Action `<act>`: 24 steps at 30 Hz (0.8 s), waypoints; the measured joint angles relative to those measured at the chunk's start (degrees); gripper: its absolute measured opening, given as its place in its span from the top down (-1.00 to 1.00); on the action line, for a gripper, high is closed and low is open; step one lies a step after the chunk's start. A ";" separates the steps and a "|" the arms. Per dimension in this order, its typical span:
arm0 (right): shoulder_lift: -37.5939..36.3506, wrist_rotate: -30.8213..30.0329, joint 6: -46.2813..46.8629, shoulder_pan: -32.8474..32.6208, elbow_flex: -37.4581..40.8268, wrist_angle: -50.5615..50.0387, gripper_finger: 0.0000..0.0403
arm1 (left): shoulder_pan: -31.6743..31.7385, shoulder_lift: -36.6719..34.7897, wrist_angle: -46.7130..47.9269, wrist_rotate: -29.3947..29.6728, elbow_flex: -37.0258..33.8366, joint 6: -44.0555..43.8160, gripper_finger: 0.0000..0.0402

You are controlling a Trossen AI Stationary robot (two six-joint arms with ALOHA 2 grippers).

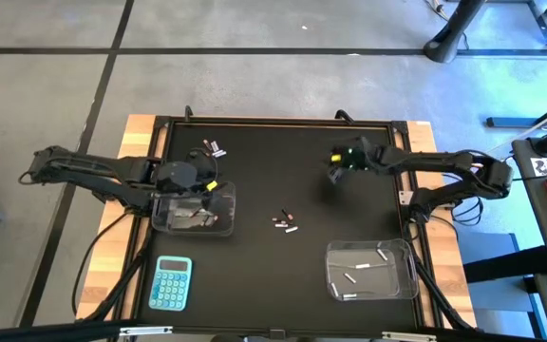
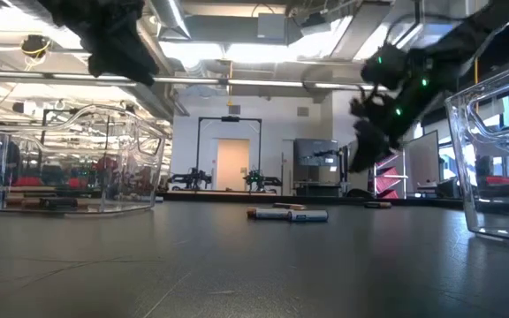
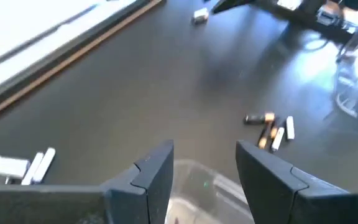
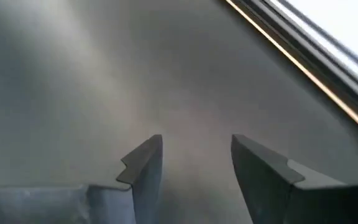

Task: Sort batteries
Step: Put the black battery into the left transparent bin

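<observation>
On the black table [image 1: 254, 275], a few batteries [image 1: 285, 223] lie flat mid-table, long axes at mixed angles. My left gripper [image 3: 204, 171] hangs open over the left tub [image 1: 224, 220]; my right gripper [image 4: 194, 163] is open and empty.

Two clear plastic tubs are sitting on the surface [image 1: 254, 285], the left tub [image 1: 226, 220] holding dark batteries too jumbled to count and the right tub [image 1: 408, 275] holding about four silvery-white batteries [image 1: 364, 268]. One blue calculator [image 1: 171, 283] is lying near the front left corner. Roughly four loose batteries are lying in a middle cluster [image 1: 285, 223], about three more are lying in a back-left cluster [image 1: 215, 148], and two arms are reaching in, each carrying one claw: the left claw [image 3: 204, 171] and the right claw [image 4: 194, 163].
</observation>
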State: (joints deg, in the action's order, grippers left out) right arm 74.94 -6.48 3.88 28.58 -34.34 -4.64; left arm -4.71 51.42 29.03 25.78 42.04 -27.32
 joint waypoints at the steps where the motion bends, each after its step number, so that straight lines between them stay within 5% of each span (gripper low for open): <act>1: 0.00 0.00 0.27 2.37 0.78 -0.13 0.05 | -0.26 -0.09 -0.85 0.19 -0.35 0.77 0.18; 8: 2.12 6.18 -2.56 12.97 8.29 9.01 0.05 | -0.63 0.57 -1.45 0.36 -2.87 -0.70 0.18; 24: 6.97 15.59 -4.36 13.81 9.06 9.95 0.05 | -0.70 0.57 -1.57 0.39 -4.28 -2.22 0.18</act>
State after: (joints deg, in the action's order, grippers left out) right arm 81.91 9.11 -0.48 42.39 -25.28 5.31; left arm -5.41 51.99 27.46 26.17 37.76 -29.54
